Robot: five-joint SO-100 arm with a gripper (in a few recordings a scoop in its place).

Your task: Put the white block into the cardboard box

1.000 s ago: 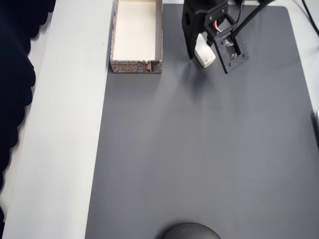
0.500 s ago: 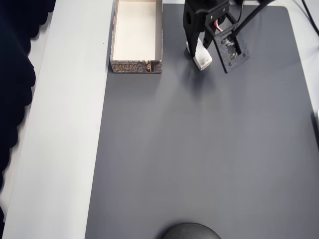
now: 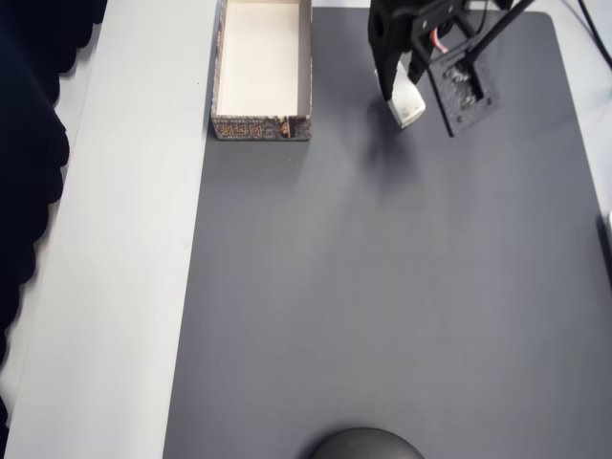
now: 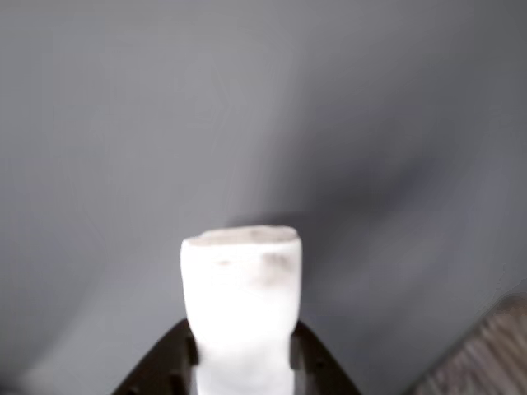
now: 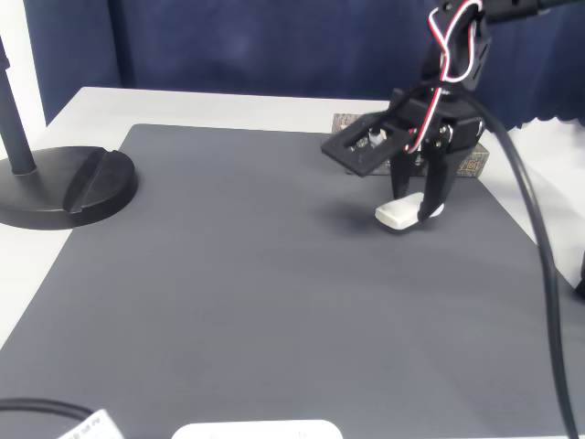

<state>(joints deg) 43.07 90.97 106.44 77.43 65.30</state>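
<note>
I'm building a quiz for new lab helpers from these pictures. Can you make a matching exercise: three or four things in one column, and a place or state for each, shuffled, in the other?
Things:
1. white block
2. cardboard box
3. tool
4. grey mat

Places or states:
A. open-topped, nothing inside, at the mat's edge
B. shut on something white
C. pinched between two dark fingers
D. spread flat over most of the table

Pairs: 1-C, 2-A, 3-B, 4-D

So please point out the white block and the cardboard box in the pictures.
white block (image 3: 407,107), overhead view, on its end showing below the gripper.
cardboard box (image 3: 261,127), overhead view, on its patterned near wall.
</note>
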